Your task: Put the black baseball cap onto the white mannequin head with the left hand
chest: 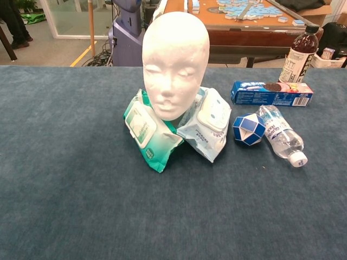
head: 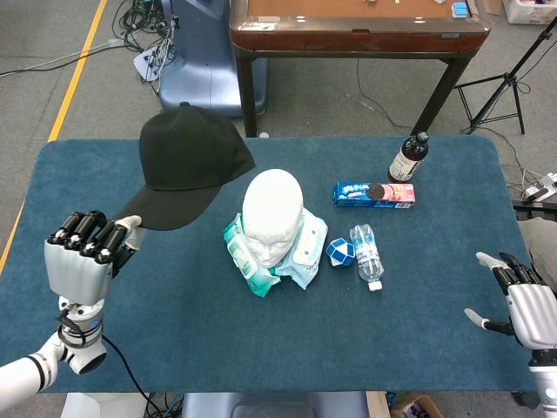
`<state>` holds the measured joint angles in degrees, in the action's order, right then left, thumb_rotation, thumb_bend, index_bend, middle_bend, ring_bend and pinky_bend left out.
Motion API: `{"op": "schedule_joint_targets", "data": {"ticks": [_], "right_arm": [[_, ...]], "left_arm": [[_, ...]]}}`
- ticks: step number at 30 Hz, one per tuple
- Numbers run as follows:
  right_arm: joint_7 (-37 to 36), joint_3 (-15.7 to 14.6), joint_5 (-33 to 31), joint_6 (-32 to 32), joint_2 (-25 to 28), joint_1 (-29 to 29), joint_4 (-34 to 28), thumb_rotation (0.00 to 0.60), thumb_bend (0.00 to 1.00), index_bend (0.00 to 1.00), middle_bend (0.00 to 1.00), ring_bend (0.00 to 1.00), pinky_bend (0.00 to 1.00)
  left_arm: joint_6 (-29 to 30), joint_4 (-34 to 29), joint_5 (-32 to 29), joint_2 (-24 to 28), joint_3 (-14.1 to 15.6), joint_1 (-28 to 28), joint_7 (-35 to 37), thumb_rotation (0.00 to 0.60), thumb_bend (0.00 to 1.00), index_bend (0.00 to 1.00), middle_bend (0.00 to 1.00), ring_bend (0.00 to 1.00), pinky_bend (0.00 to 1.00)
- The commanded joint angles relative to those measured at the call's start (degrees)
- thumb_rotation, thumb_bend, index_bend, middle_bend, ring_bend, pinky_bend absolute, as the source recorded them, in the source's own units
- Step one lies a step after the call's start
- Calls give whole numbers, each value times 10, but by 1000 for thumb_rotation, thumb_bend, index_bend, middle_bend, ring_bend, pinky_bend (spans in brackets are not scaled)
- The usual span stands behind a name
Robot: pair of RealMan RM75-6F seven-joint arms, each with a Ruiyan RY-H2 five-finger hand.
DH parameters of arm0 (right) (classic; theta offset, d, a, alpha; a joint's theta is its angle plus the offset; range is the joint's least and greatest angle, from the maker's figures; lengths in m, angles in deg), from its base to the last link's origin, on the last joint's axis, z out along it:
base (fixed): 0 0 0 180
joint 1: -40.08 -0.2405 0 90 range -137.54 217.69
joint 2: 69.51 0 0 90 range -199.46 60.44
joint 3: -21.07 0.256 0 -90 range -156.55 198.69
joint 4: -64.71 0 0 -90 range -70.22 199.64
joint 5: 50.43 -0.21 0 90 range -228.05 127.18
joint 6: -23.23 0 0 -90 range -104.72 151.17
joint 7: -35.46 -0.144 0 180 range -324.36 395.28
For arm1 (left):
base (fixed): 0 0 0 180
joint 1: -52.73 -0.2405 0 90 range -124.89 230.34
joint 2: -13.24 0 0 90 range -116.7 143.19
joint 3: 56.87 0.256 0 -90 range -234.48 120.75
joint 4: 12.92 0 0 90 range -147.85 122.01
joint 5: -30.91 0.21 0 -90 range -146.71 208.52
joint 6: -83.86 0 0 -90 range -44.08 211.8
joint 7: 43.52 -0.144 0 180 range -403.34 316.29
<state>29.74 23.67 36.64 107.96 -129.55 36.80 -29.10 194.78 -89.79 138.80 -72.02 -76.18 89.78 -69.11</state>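
- At the left side of the blue table (head: 261, 348), the left hand (head: 84, 261) is seen raised in the head view; the brim of the black baseball cap (head: 190, 165) is gripped by its curled fingers (head: 91, 235); the cap is held in the air, to the left of the white mannequin head (head: 272, 213) and slightly behind it, with its crown turned to the far side; whether the cap touches the head cannot be told, but it is not placed on it.
- The mannequin head is standing upright near the middle of the table, with the face to the near side; in the chest view neither the cap nor the left hand is shown.
- Two packs of wet wipes (chest: 179, 132) are lying under the front of the head, one green on the left and one pale blue on the right; both are touched by the neck.
- To the right of the wipes, a blue and white puzzle ball (chest: 248, 129) is placed just beside a lying water bottle (chest: 282, 136), whose cap is pointed to the near side.
- Farther back, a blue cookie box (chest: 271, 93) is lying flat; a dark drink bottle (chest: 298, 54) is standing upright behind it, near the far right edge.
- At the near right corner, the right hand (head: 525, 305) is seen with fingers spread apart; nothing is held in it.
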Motion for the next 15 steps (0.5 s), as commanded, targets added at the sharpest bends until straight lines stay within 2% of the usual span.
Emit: {"op": "schedule_joint_targets", "data": {"ticks": [1,7,15], "right_arm": [[-4,0,1,3,1,2,1,600,0,176,269,128,198],[-19,1,1,7,6,4,4,600,0,175,269,129,198],[-38,2,2,13,11,8,8,600,0,175,269,129,198]], "left_arm": [[-37,-24,11,-17,-9,30,-27,600,324,820,952,694,830],[-92,-19,8,-66,-9,69,-57,600,324,824,954,696,832],[-116,44,6,-142,5,99,-56,600,324,827,954,696,832]]}}
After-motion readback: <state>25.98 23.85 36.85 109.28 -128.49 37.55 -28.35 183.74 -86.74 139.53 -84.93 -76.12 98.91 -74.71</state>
